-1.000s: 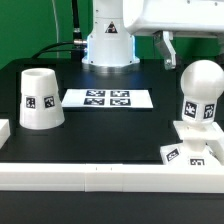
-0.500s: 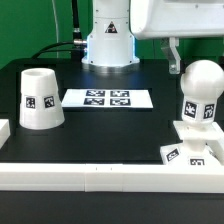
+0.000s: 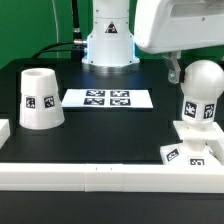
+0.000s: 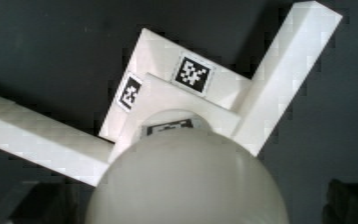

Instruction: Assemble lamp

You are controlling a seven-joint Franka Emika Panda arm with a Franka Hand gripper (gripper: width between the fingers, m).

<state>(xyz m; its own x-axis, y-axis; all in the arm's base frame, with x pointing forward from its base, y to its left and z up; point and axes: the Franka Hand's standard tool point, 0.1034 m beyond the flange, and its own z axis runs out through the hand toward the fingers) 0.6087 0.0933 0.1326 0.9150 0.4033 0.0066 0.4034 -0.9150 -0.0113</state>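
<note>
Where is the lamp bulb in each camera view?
Exterior view: the bulb stands upright on the base, at the exterior view's right.
Wrist view: the bulb looms large and close, in front of the base.
Shared landmark: the tagged base.

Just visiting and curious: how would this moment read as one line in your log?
bulb: upright on base | shade: standing apart, not fitted | hand: open, near bulb top
</note>
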